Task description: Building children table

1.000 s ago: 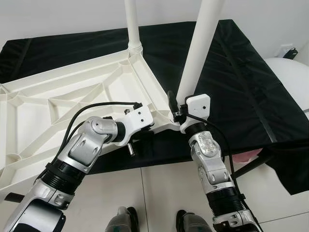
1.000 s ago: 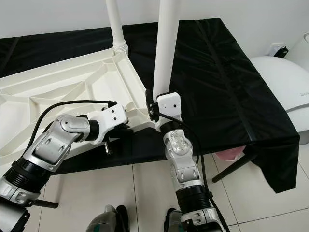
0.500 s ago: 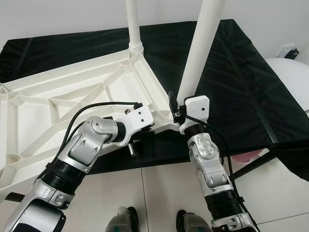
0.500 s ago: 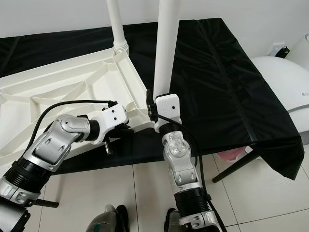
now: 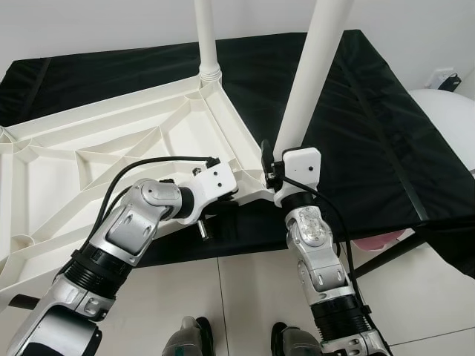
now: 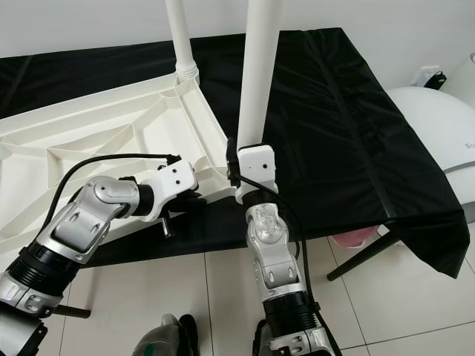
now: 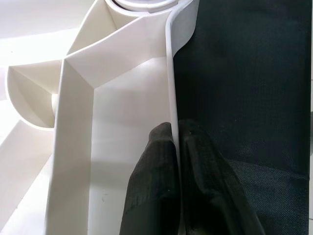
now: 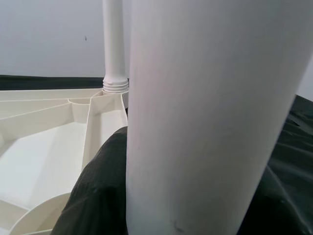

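The white ribbed tabletop point(image 5: 111, 148) lies upside down; left gripper point(image 7: 175, 147) pinches its rim, right gripper point(image 5: 276, 167) clamps a white leg point(image 5: 312, 74) at 1 o'clock.

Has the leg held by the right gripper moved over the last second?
Yes. The leg in the right gripper tipped further right at its top, judged against the standing leg.

Upturned tabletop point(image 5: 111, 148) on cloth-covered table point(image 5: 356, 133), one leg point(image 5: 206, 37) at far corner, second leg point(image 5: 312, 74) at near corner
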Controlling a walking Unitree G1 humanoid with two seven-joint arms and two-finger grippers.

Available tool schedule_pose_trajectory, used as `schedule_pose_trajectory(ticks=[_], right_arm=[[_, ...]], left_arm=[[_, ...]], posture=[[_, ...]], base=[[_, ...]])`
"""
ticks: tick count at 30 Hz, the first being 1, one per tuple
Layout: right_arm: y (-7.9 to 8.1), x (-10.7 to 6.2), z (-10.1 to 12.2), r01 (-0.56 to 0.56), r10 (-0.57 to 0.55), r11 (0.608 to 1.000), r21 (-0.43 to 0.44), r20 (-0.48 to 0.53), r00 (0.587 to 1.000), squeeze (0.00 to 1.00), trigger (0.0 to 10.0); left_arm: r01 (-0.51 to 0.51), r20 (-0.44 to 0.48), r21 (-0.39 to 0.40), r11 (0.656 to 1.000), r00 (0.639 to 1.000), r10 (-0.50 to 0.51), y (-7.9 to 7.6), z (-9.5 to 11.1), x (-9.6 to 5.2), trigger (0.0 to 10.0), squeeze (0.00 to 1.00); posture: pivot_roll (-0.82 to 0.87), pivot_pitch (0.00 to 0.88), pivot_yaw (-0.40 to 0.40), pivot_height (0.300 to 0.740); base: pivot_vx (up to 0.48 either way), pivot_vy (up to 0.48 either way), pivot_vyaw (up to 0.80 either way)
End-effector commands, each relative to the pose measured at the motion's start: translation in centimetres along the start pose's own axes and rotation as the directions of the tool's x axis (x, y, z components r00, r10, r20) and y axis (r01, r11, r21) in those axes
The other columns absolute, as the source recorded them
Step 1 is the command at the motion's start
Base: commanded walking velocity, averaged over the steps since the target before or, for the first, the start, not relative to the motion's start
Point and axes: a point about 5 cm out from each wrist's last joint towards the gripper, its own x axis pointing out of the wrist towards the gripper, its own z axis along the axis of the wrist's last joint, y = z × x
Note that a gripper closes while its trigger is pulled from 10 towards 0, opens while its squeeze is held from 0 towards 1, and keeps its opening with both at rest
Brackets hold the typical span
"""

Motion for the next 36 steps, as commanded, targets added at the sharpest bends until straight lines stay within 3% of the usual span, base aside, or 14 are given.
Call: schedule_pose_trajectory(ticks=[1,15,22,36], right_arm=[[-1.50,-0.66,-1.19,0.082,-0.084,0.996,-0.039,-0.058,0.995,0.00,10.0],[-0.95,-1.06,-1.19,0.144,-0.148,0.987,-0.077,-0.048,0.988,0.00,10.0],[-1.39,-1.25,-1.53,0.204,-0.210,0.975,-0.086,-0.069,0.975,0.00,10.0],[-1.64,-1.42,-1.68,0.226,-0.233,0.969,-0.099,-0.071,0.970,0.00,10.0]], left_arm=[[-0.077,0.028,0.055,0.996,0.997,0.075,1.08,1.10,-0.72,10.0,0.00],[-0.082,0.025,0.060,0.995,0.996,0.081,1.19,1.14,-0.82,10.0,0.00],[-0.083,0.024,0.061,0.995,0.996,0.082,1.30,1.19,-0.84,10.0,0.00],[-0.099,0.018,0.055,0.994,0.995,0.098,1.53,1.13,-0.83,10.0,0.00]], posture=[[-0.12,0.176,0.051,0.740],[-0.12,0.173,0.053,0.740],[-0.12,0.177,0.056,0.740],[-0.12,0.179,0.055,0.740]], base=[[0.000,0.000,0.00],[0.000,0.000,0.00],[0.000,0.000,0.00],[0.000,0.000,0.00]])
